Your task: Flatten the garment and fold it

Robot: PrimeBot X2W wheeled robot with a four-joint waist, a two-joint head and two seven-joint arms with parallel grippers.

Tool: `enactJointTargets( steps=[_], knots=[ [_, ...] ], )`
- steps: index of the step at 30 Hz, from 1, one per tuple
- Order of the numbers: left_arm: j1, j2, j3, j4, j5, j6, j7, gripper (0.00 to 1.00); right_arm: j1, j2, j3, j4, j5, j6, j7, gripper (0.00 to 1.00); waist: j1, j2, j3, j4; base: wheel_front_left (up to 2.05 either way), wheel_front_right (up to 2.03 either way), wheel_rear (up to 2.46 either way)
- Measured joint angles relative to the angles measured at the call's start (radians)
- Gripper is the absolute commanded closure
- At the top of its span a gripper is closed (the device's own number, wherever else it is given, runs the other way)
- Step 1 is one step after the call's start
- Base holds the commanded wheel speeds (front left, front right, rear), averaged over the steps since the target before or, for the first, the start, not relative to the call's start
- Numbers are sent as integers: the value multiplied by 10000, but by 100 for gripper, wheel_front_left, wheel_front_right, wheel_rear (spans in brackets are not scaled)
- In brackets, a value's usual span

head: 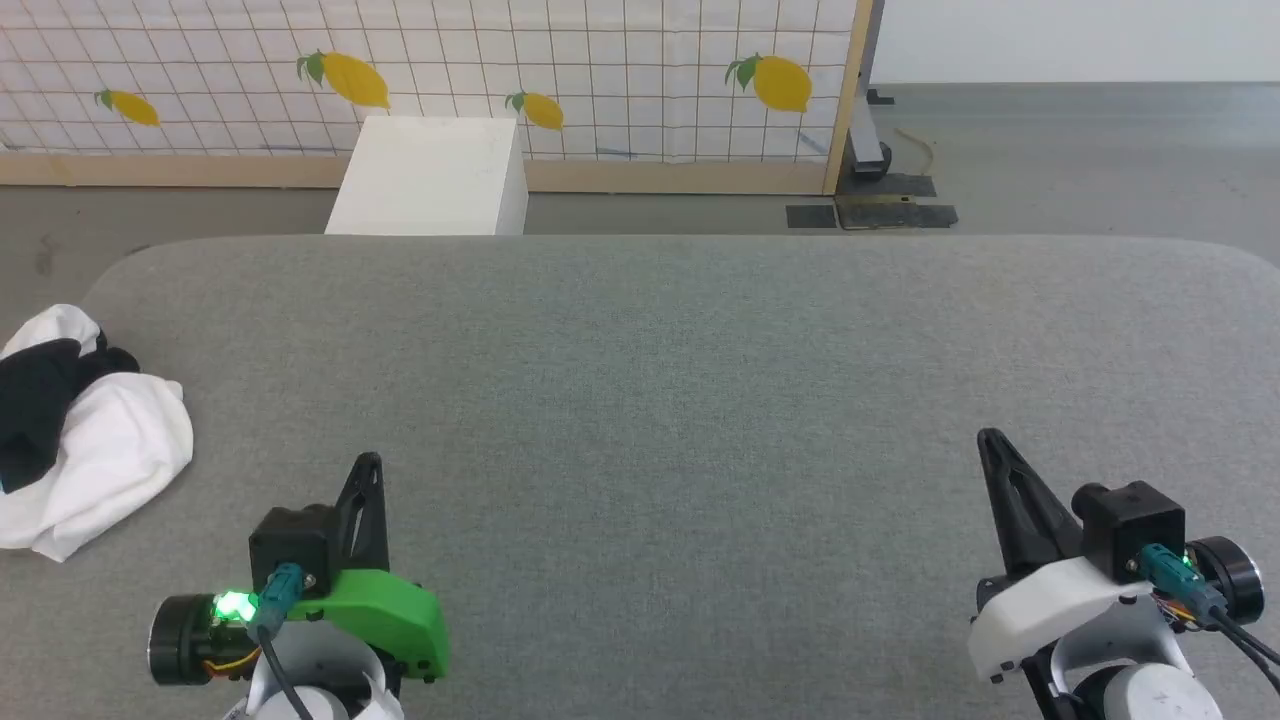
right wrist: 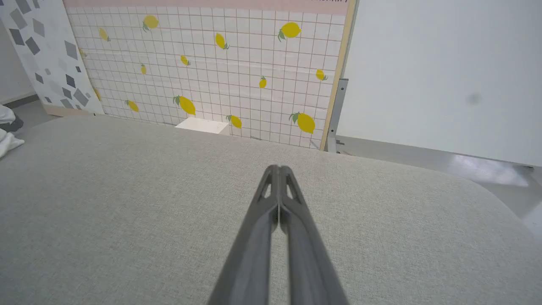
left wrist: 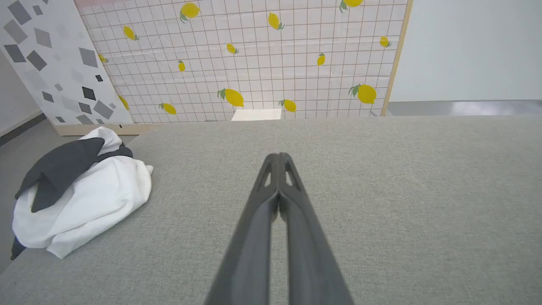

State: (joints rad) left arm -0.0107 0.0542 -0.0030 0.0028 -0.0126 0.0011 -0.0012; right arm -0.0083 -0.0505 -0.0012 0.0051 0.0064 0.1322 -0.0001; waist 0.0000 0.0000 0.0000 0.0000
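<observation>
Head view: garment (head: 100, 450) lies bunched at the left edge of the table (head: 640, 380). It's soft cotton, the white body crumpled into rounded, puffy folds w/ a black sleeve flopped across the top. The table top is a wide slab w/ rounded corners, covered in grey-green woven fabric w/ a fine, matte, smooth weave.

Over the table's near-left part is the left gripper (head: 370, 465), apart from the garment. Its two long dark fingers taper to a point w/ slotted cut-outs near the tips. They're pressed together tip to tip w/ nothing between them, seen clearly in left wrist view (left wrist: 279, 157). A glossy green plastic shell sits at its base w/ a small lit green LED (head: 233, 605).

Over the table's near-right part is the right gripper (head: 990, 438), well apart from the garment. It has the same tapered fingers, also pinched together & empty (right wrist: 278, 168), w/ a white shell.

Beyond the table's far edge stands a box (head: 430, 175), matte white & square-edged. Behind it is a panel (head: 620, 60) w/ thin grid lines, yellow lemon prints & a pale wood frame. Left wrist view, past the table's far-left corner: a white board (left wrist: 51, 63) w/ grey angular flecks.
</observation>
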Motion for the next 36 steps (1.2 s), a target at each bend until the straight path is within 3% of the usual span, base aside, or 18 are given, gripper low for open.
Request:
enactJointTargets(
  steps=[15, 16, 36],
  knots=[
    [0, 0, 0, 0, 0, 0, 0, 100, 0, 0, -2, 0, 0, 0, 0, 100, 0, 0, 0, 0, 0, 0, 0],
    [-2, 0, 0, 0, -2, 0, 0, 0, 0, 0, -2, 2, 0, 0, 0, 0, 0, 0, 0, 0, 0, 0, 0],
    [-10, 4, -199, 194, -79, 194, -301, 0, -2, 0, -44, 119, -75, 0, -257, 0, 0, 0, -19, 342, 0, 0, 0]
  ],
)
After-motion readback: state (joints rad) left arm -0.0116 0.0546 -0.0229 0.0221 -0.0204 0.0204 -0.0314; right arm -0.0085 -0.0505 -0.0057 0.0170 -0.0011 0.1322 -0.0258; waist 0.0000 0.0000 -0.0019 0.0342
